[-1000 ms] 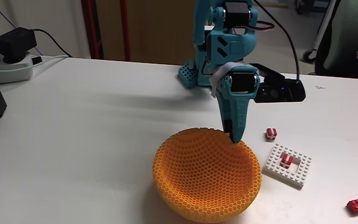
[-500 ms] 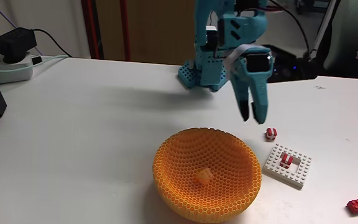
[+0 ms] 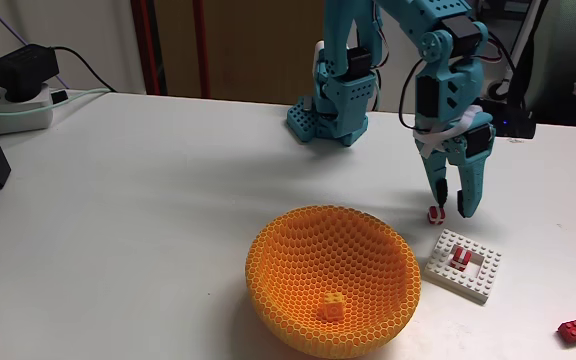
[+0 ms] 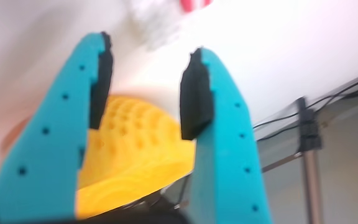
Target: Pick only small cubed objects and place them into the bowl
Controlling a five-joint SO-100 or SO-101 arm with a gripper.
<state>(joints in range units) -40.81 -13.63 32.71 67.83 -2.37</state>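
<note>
Cubes — one yellow (image 3: 331, 308) in bowl (image 3: 278, 275), two striped (image 3: 435, 213) (image 3: 460, 259) outside — claw (image 3: 452, 205) open, empty.

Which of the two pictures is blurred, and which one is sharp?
The wrist view is smeared: the bowl and a red cube at the top edge have soft outlines, and the open tool is slightly soft too. The fixed view is sharp; the bowl's honeycomb holes and the yellow cube read clearly.
</note>
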